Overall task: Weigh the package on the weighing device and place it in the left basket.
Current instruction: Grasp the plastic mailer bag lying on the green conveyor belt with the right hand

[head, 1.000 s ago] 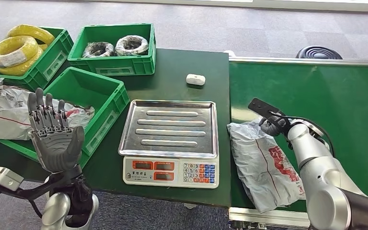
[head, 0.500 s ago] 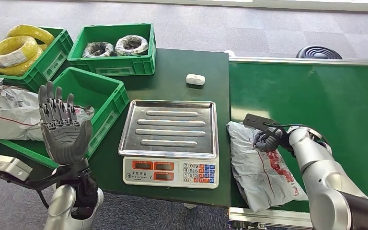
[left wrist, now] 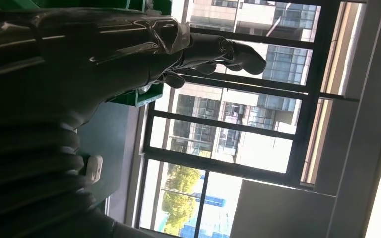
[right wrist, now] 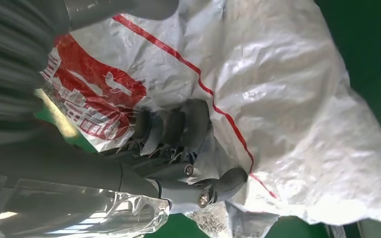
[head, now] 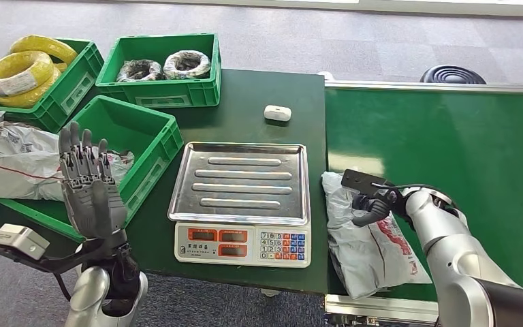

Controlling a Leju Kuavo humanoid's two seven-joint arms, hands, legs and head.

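Observation:
The package [head: 374,248], a crumpled grey-white plastic bag with red print, lies on the green belt just right of the scale [head: 242,242]. The scale's steel tray [head: 240,178] is bare. My right hand [head: 374,201] rests on the package's far part; in the right wrist view its fingers [right wrist: 178,129] curl into the film of the package [right wrist: 287,99], with the thumb underneath. My left hand [head: 92,191] is raised in front of the left basket [head: 156,153], fingers straight and apart, holding nothing. That left hand [left wrist: 129,44] shows dark against windows in the left wrist view.
The left basket holds bagged parcels [head: 112,162], and more bags [head: 10,157] lie outside it at the far left. Two green crates at the back hold yellow cable coils [head: 24,68] and wrapped coils [head: 167,65]. A small white device [head: 277,112] sits behind the scale.
My right hand has come down and toward the scale onto the package, fingers curling into it, and the bag has bunched up. My left hand has shifted slightly right and turned more edge-on.

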